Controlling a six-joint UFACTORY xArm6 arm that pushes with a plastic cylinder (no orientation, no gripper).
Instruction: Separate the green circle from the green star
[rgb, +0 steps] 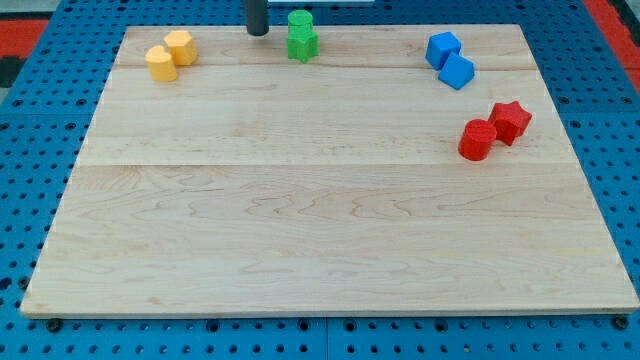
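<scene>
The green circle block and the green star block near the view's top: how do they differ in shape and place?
The green circle block has a round, smooth outline; the green star block has pointed corners. The circle lies nearer the view's top edge of the wooden board, the star just below it. My tip stands to the view's left of both, level with the join between them. Both are the same green and touch each other.

Blue pegboard (40, 150), perhaps red beyond.
</scene>
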